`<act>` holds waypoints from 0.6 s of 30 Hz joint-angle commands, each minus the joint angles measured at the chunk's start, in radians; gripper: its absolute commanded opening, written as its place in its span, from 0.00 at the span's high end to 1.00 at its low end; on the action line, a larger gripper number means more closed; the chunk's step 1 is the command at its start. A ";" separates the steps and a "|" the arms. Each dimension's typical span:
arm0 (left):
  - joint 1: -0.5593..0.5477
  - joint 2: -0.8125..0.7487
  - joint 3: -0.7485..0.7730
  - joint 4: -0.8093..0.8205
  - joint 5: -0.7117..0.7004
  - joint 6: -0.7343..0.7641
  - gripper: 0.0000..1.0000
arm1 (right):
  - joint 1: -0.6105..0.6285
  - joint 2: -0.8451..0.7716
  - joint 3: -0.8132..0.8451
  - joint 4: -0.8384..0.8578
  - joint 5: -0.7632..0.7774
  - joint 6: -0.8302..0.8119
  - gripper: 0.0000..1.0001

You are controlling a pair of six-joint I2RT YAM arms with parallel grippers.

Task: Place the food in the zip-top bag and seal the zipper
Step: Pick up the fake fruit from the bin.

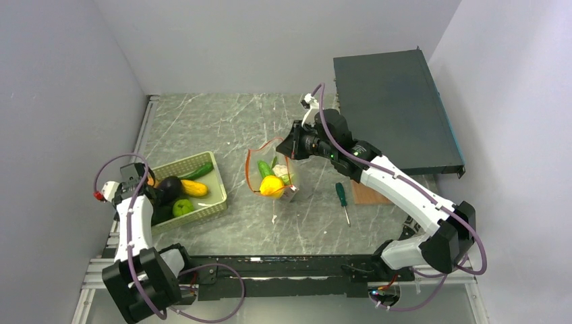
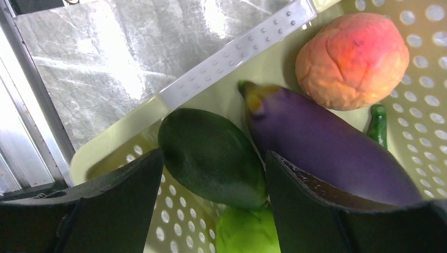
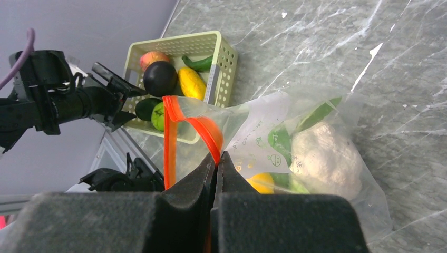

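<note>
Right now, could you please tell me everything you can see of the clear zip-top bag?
The zip-top bag is clear, crinkly plastic with faint green printing and a red-orange zipper along its mouth. It sits on the marble table with the mouth held up and open; the right gripper is shut on the rim. Inside lie a whitish cauliflower, a yellow fruit and green vegetables.

Basket (image 1: 220, 181): left on the worktop (image 1: 202, 121) — food (image 1: 193, 188) in it.
Bag (image 3: 253, 124): centre, food in it too.
Screwdriver (image 1: 342, 199): further right — on the worktop.
</note>
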 commanded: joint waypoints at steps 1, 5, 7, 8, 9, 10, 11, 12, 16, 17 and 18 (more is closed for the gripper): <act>0.008 0.042 -0.033 0.032 -0.001 -0.036 0.23 | 0.004 -0.008 0.038 0.062 -0.011 -0.010 1.00; 0.009 0.059 -0.045 0.028 -0.010 -0.051 0.18 | 0.002 -0.005 0.033 0.064 -0.006 -0.013 1.00; 0.009 0.066 -0.054 0.041 0.004 -0.052 0.18 | 0.003 0.001 0.033 0.068 -0.010 -0.011 1.00; 0.009 0.072 -0.058 0.047 0.013 -0.053 0.18 | 0.003 0.005 0.033 0.070 -0.011 -0.011 1.00; 0.010 0.080 -0.060 0.051 0.021 -0.055 0.18 | 0.002 0.009 0.038 0.071 -0.014 -0.011 1.00; 0.010 0.086 -0.062 0.053 0.028 -0.056 0.19 | 0.002 0.013 0.041 0.070 -0.015 -0.012 1.00; 0.010 0.091 -0.060 0.055 0.034 -0.053 0.20 | 0.003 0.014 0.045 0.068 -0.016 -0.014 1.00; 0.010 0.094 -0.059 0.055 0.041 -0.049 0.22 | 0.002 0.016 0.047 0.068 -0.015 -0.016 1.00; 0.010 0.068 -0.046 0.054 0.052 -0.024 0.43 | 0.003 0.016 0.049 0.069 -0.013 -0.020 1.00; 0.010 0.047 -0.041 0.047 0.051 -0.018 0.47 | 0.002 0.018 0.051 0.068 -0.013 -0.020 1.00; 0.010 0.032 -0.031 0.038 0.048 -0.011 0.51 | 0.003 0.020 0.052 0.068 -0.014 -0.020 1.00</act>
